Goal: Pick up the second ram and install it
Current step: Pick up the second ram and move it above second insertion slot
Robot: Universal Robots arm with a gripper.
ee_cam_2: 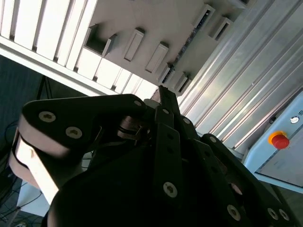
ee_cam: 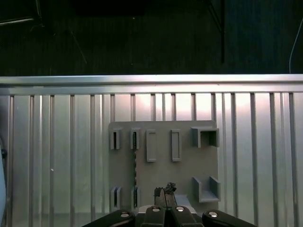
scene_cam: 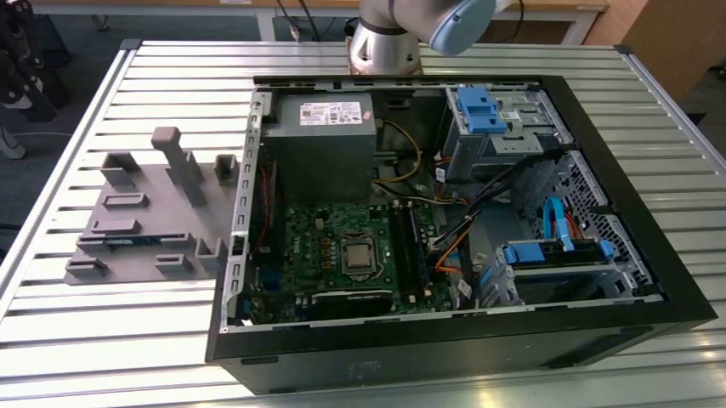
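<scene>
The second ram [scene_cam: 127, 240] is seen in the grey fixture [scene_cam: 148, 219], exterior view's left. The end effector [ee_cam: 164, 191] is seen pinched narrow over that fixture.

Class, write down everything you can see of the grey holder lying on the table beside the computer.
The grey holder is a flat, matte plate, plastic by its look. It lies level on the slatted metal table, close beside the open computer, on the exterior view's left. Upright posts, corner brackets and narrow slotted blocks rise from its base. A blue ram rests in the blocks near one edge.
</scene>
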